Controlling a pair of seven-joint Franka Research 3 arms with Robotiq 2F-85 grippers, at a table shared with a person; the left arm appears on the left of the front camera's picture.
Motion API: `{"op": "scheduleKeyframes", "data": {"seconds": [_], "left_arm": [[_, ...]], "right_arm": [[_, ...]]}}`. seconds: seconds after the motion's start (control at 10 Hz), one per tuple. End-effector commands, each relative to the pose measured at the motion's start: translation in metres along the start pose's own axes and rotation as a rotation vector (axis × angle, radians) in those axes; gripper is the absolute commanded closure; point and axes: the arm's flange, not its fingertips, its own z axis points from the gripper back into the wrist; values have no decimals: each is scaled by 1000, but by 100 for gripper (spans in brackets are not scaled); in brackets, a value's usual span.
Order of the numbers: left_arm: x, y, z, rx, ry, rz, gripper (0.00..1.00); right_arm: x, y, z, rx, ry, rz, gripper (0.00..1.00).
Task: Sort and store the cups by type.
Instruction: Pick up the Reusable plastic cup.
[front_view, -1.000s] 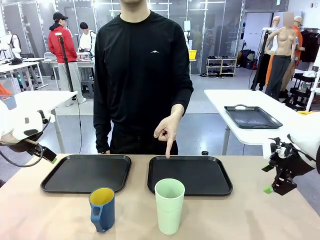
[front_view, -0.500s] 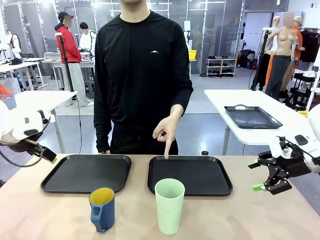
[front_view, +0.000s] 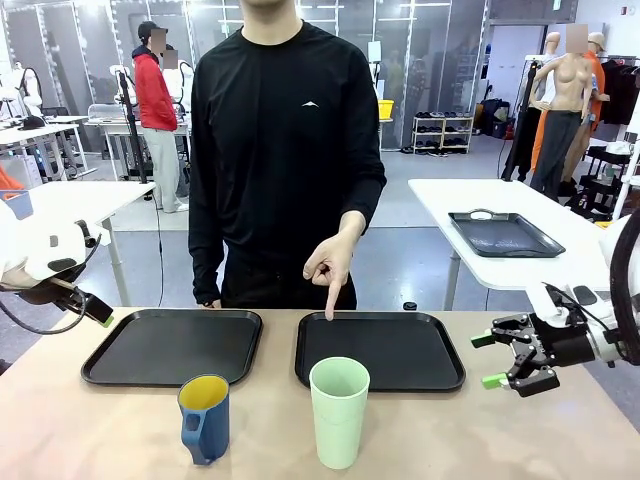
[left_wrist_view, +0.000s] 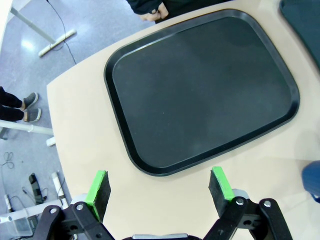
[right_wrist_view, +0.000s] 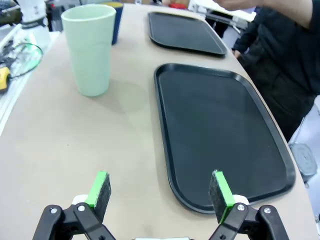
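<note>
The pale mint-green tumbler (front_view: 339, 412) stands upright near the table's front edge, just in front of the right black tray (front_view: 381, 351). Left of it stands the blue mug (front_view: 205, 418) with a yellow inside, in front of the left black tray (front_view: 172, 346). My right gripper (front_view: 487, 360) hovers open over the table's right side, its fingers pointing left toward the tumbler (right_wrist_view: 91, 50). The right wrist view has the right gripper (right_wrist_view: 160, 189) empty beside the right tray (right_wrist_view: 220, 130). My left gripper (left_wrist_view: 159, 185) is open and empty above the left tray's (left_wrist_view: 200, 90) near corner.
The person stands at the far side, one hand (front_view: 328, 268) pointing a finger down at the far rim of the right tray. A sliver of the blue mug (left_wrist_view: 312, 180) shows at the left wrist view's right edge. Bare tabletop (front_view: 520, 440) lies right of the tumbler.
My right gripper has swung in from the table's right edge, moving left and turning so its open fingers point at the tumbler. The left arm, cups and pointing hand have stayed put.
</note>
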Motion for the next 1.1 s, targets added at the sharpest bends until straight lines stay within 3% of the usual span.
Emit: {"op": "scheduleKeyframes", "data": {"seconds": [0.0,0.4,0.5,0.6,0.7,1.0], "left_arm": [[0,2,1,-2,-3,5,0],[0,2,1,-2,-3,5,0],[0,2,1,-2,-3,5,0],[0,2,1,-2,-3,5,0],[0,2,1,-2,-3,5,0],[0,2,1,-2,-3,5,0]], "right_arm": [[-8,-13,7,64,-71,51,0],[-15,-13,0,142,-198,36,0],[-16,-13,-3,160,-201,34,0],[-15,-13,-2,159,-136,29,0],[-12,-7,-2,130,-197,12,0],[-12,-7,-2,130,-197,12,0]]}}
